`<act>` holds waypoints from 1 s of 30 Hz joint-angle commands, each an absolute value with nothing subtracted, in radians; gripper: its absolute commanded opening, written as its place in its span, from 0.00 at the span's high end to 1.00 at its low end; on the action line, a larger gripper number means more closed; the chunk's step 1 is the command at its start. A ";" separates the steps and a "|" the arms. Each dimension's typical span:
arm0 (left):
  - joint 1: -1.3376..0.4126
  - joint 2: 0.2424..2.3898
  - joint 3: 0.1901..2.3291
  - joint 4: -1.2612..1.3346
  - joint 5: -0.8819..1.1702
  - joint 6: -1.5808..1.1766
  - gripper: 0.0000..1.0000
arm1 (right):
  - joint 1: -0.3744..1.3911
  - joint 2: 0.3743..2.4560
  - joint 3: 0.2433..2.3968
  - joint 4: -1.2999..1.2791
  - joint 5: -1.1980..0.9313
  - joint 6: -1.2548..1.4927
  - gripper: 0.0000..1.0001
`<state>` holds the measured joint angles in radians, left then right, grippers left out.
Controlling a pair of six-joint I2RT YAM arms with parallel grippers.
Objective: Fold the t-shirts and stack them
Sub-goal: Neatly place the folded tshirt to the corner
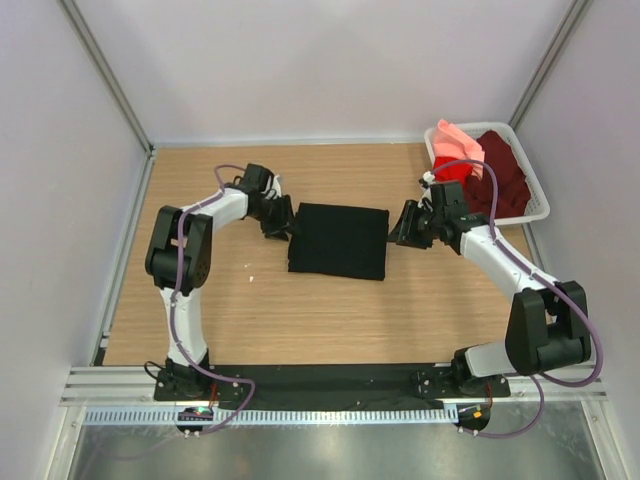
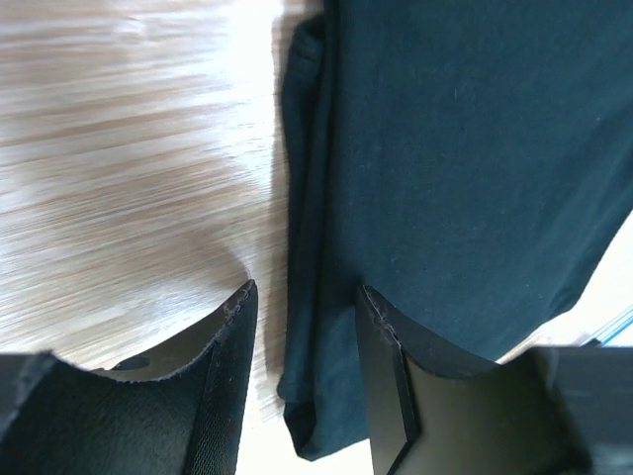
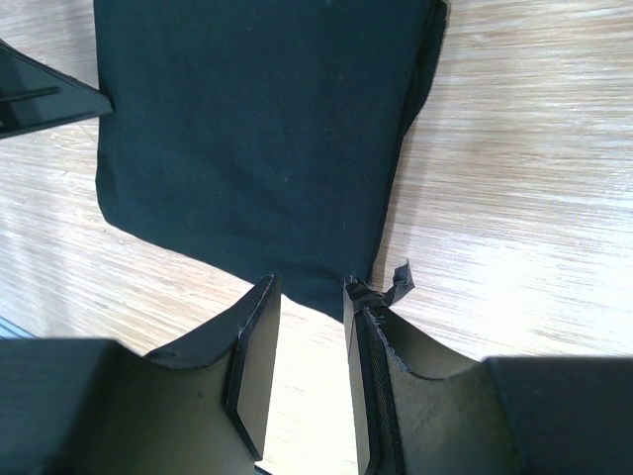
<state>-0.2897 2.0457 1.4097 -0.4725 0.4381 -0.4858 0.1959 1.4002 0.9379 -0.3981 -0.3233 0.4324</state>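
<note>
Progress stands, as I judge it, at about one shirt out of four. The plain black t-shirt of soft cloth (image 1: 338,241) lies in the middle of the light wooden table (image 1: 200,330). It is folded into a neat rectangle with straight edges, and no sleeve sticks out in the top view. So its folding seems finished, or almost finished.

Your left gripper (image 1: 278,222) is at 9 o'clock of the black t-shirt. In the left wrist view its fingers (image 2: 227,376) are parted and the doubled edge of the cloth runs into the gap between them. The pads do not press on it, so it holds nothing. Your right gripper (image 1: 405,228) is at 3 o'clock of the shirt. In the right wrist view its fingers (image 3: 255,346) are also apart, a bit narrower. Bare wood shows in the gap and the edge of the cloth is just at the tips, so nothing is held here either.

What is left is the bigger part. The white plastic lattice basket (image 1: 525,215) stands at about 2 o'clock on the table, apart from the folded shirt. In it the maroon t-shirt (image 1: 505,180), the red t-shirt (image 1: 452,170) and the salmon-pink t-shirt (image 1: 455,138) lie crumpled together. I think you must take each one out, fold it and put it on the black one, because no stack exists yet.
</note>
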 commanded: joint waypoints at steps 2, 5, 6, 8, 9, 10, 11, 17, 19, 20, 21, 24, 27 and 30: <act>-0.317 2.062 1.414 -0.469 0.465 -0.457 0.55 | 0.198 1.355 0.968 -0.399 -0.316 0.422 0.61; -0.327 2.082 1.422 -0.471 0.451 -0.460 0.63 | 0.199 1.351 0.963 -0.397 -0.313 0.419 0.61; -0.325 2.083 1.424 -0.469 0.446 -0.466 0.68 | 0.199 1.348 0.960 -0.399 -0.311 0.420 0.61; -0.325 2.088 1.431 -0.476 0.405 -0.474 0.86 | 0.198 1.344 0.959 -0.405 -0.311 0.419 0.61; -0.325 2.085 1.436 -0.483 0.379 -0.480 0.93 | 0.199 1.341 0.959 -0.406 -0.313 0.420 0.61; -0.327 2.083 1.446 -0.501 0.350 -0.482 1.00 | 0.198 1.336 0.956 -0.410 -0.313 0.419 0.61; -0.325 2.080 1.471 -0.511 0.316 -0.482 1.00 | 0.199 1.333 0.956 -0.410 -0.313 0.425 0.61; -0.281 2.155 1.685 -0.655 0.123 -0.422 1.00 | 0.198 1.322 0.939 -0.397 -0.310 0.443 0.61; -0.229 2.238 1.802 -0.787 0.041 -0.380 1.00 | 0.198 1.319 0.927 -0.380 -0.308 0.457 0.61; -0.213 2.253 1.869 -0.837 0.023 -0.371 1.00 | 0.199 1.322 0.928 -0.377 -0.305 0.459 0.61; -0.178 2.266 1.896 -0.853 -0.032 -0.361 1.00 | 0.198 1.327 0.930 -0.376 -0.305 0.459 0.61; -0.099 2.301 1.971 -0.871 -0.103 -0.344 1.00 | 0.198 1.347 0.946 -0.373 -0.295 0.454 0.61; -0.019 2.341 2.063 -0.870 -0.147 -0.305 1.00 | 0.199 1.364 0.959 -0.364 -0.287 0.451 0.61; 0.061 2.407 2.173 -0.870 -0.242 -0.258 1.00 | 0.198 1.379 0.957 -0.334 -0.288 0.459 0.61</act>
